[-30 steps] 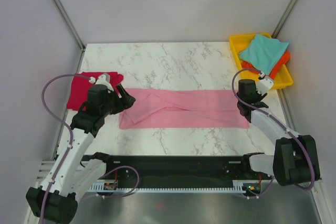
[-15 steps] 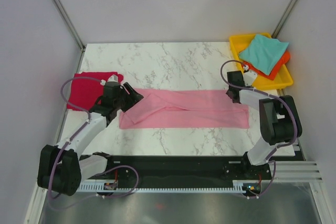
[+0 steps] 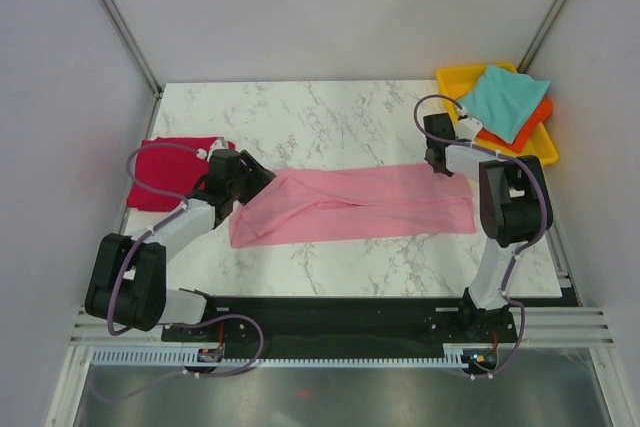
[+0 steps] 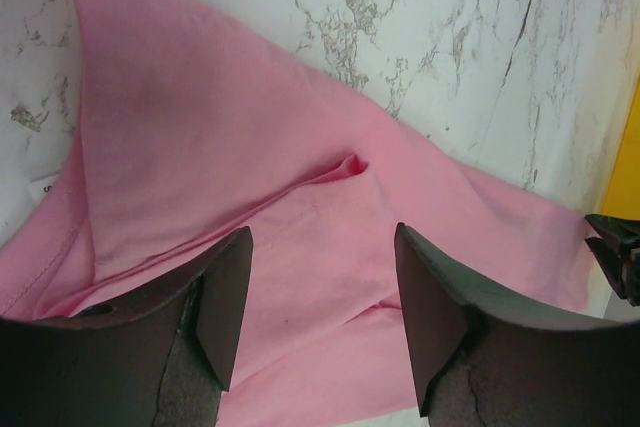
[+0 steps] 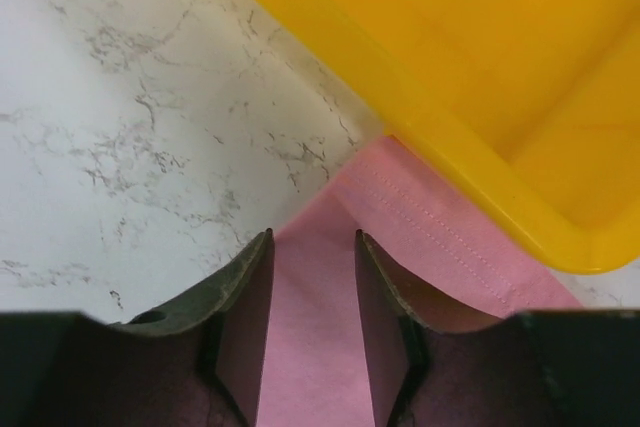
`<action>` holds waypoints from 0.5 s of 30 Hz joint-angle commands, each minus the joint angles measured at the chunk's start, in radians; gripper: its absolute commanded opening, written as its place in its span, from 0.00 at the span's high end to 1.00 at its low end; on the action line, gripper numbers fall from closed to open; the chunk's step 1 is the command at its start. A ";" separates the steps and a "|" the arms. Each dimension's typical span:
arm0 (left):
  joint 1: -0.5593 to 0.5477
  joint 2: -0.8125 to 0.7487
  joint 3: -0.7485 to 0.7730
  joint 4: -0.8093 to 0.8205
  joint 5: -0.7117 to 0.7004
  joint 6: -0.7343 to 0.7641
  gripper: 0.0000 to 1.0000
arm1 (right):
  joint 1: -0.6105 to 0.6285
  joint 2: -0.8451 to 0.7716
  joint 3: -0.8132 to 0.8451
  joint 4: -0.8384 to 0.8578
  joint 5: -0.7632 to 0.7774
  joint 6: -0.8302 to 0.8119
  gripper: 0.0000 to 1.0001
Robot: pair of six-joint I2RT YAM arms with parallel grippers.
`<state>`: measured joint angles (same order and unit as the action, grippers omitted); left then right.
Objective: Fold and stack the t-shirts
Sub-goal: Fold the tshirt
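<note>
The light pink t-shirt (image 3: 360,205) lies as a long flat band across the marble surface (image 3: 330,117). The left end effector (image 3: 252,177) sits at its left end, fingers wide apart above the pink cloth, clamping nothing. The right end effector (image 3: 438,161) is at its far right corner, fingers narrow with pink cloth filling the gap; whether they pinch it I cannot tell. The crimson t-shirt (image 3: 165,172) lies folded just left of the pink one. The yellow tray (image 3: 446,87) stands just beyond that right corner, which reaches its rim; it holds the teal t-shirt (image 3: 505,97) lying on the orange t-shirt (image 3: 540,117).
</note>
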<state>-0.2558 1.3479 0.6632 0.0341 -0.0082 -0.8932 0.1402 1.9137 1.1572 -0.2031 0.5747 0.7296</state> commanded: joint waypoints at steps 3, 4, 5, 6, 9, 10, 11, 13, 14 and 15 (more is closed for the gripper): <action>0.000 0.022 0.042 0.076 -0.019 0.002 0.34 | 0.070 -0.054 0.099 -0.021 0.135 -0.076 0.44; 0.003 0.023 0.049 0.073 -0.025 0.008 0.34 | 0.122 -0.065 0.114 -0.021 0.148 -0.094 0.42; 0.006 0.025 0.050 0.070 -0.029 0.011 0.34 | 0.151 -0.088 0.119 -0.010 0.157 -0.131 0.41; 0.006 0.030 0.047 0.070 -0.036 0.013 0.35 | 0.195 -0.099 0.124 0.010 0.110 -0.171 0.40; 0.012 0.037 0.056 0.070 -0.048 0.017 0.36 | 0.242 -0.127 0.133 0.024 -0.104 -0.222 0.42; 0.013 0.042 0.059 0.070 -0.055 0.023 0.37 | 0.252 -0.133 0.127 0.046 -0.155 -0.225 0.44; 0.013 0.045 0.062 0.070 -0.074 0.025 0.37 | 0.268 -0.143 0.115 0.066 -0.206 -0.228 0.44; 0.015 0.065 0.067 0.072 -0.085 0.020 0.38 | 0.326 -0.147 0.073 0.138 -0.371 -0.255 0.45; 0.015 0.079 0.073 0.072 -0.079 0.016 0.38 | 0.350 -0.140 0.072 0.148 -0.410 -0.262 0.45; 0.016 0.091 0.085 0.070 -0.070 0.010 0.39 | 0.399 -0.134 0.072 0.165 -0.453 -0.300 0.45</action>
<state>-0.2451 1.4059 0.6987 0.0631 -0.0456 -0.8921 0.4740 1.7954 1.2453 -0.1249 0.3458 0.5137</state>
